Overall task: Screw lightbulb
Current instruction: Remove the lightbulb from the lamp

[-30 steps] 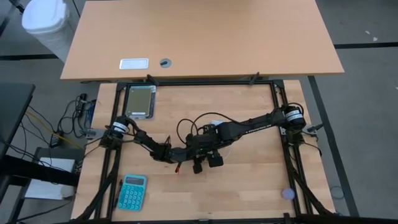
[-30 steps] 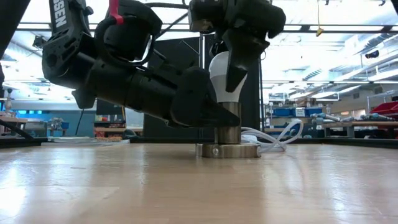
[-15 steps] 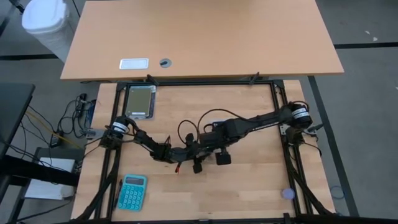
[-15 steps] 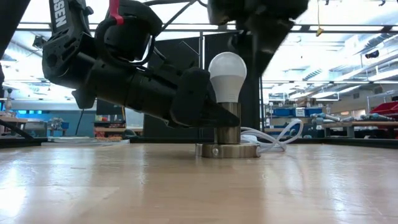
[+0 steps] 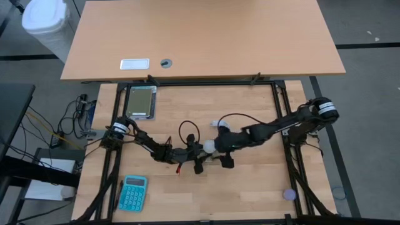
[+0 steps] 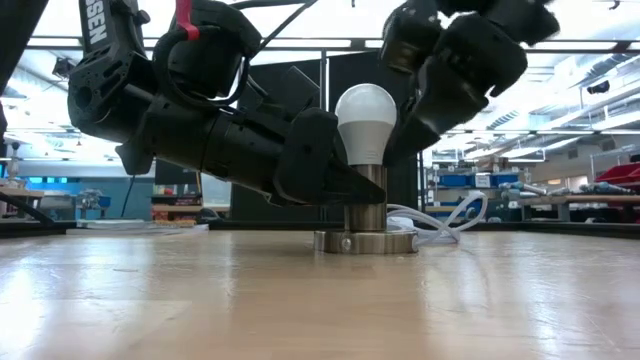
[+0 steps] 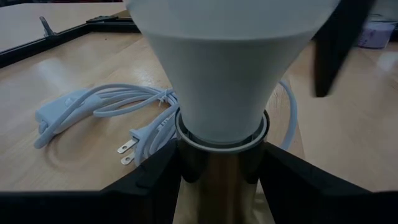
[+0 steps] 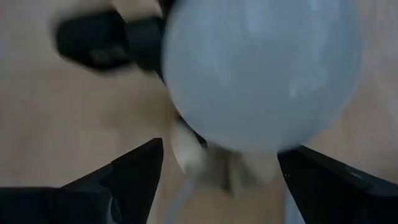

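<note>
Left gripper [image 6: 350, 190] is clamping the metal socket [image 6: 366, 205] from the side, fingers [image 7: 155, 186] pressing either flank. Lightbulb [image 6: 366, 124] is standing upright in that socket, mid-table. Right gripper [image 5: 226, 154] is hanging close to and level with the bulb, fingers [image 8: 134, 165] spread apart, touching nothing. White cord [image 7: 112, 106] is lying coiled behind.

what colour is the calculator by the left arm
Teal, with lighter keys; the calculator shows best in the high view.
</note>
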